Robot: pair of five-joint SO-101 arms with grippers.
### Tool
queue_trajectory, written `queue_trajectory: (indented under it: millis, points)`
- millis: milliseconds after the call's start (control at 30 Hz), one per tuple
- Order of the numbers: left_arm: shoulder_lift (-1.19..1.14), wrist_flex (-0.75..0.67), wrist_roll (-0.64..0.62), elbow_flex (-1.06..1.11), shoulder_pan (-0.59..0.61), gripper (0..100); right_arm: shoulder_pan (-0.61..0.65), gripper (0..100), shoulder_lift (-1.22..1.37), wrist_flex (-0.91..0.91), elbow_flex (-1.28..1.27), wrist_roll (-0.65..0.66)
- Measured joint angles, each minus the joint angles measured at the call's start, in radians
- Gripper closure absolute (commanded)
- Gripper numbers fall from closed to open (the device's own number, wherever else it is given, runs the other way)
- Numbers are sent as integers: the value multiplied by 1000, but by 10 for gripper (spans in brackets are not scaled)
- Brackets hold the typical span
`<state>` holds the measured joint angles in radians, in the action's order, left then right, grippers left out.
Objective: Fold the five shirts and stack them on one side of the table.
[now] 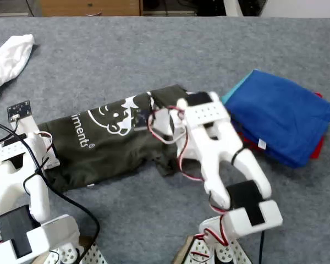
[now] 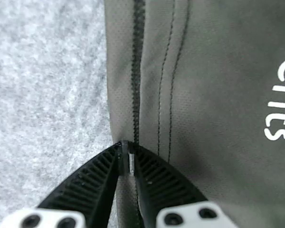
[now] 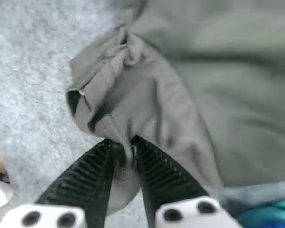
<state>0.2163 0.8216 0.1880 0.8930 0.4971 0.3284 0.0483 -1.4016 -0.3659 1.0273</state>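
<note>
A dark olive shirt (image 1: 110, 140) with white print lies stretched across the grey table (image 1: 154, 49). My left gripper (image 1: 46, 157) sits at the shirt's left end, shut on the hem by a seam (image 2: 127, 159); the olive fabric (image 2: 204, 71) runs away from the fingertips. My right gripper (image 1: 164, 124) is at the shirt's right end, shut on a bunched fold of the olive cloth (image 3: 128, 149), with a crumpled sleeve opening (image 3: 85, 104) just beyond it. A folded stack with a blue shirt (image 1: 280, 115) on top rests at the right side of the table.
A white shirt (image 1: 8, 55) lies crumpled at the far left edge. The blue stack (image 3: 270, 213) sits close beside my right gripper. Red fabric (image 1: 318, 147) peeks out under the stack. Wooden furniture (image 1: 91, 7) stands behind the table.
</note>
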Motion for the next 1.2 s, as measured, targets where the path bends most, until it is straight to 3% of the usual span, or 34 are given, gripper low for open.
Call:
queue_trajectory:
  millis: [300,500,667,967,1200]
  points:
    - [0,0,0,0,0,981,-49,994,313,-170,470,2]
    - [0,0,0,0,0,981,-48,994,552,-330,882,75]
    - [0,0,0,0,0,981,-48,994,730,-361,1166,132]
    - [0,0,0,0,0,981,5,980,850,-362,1369,245]
    - [0,0,0,0,0,981,54,626,850,-362,1398,250]
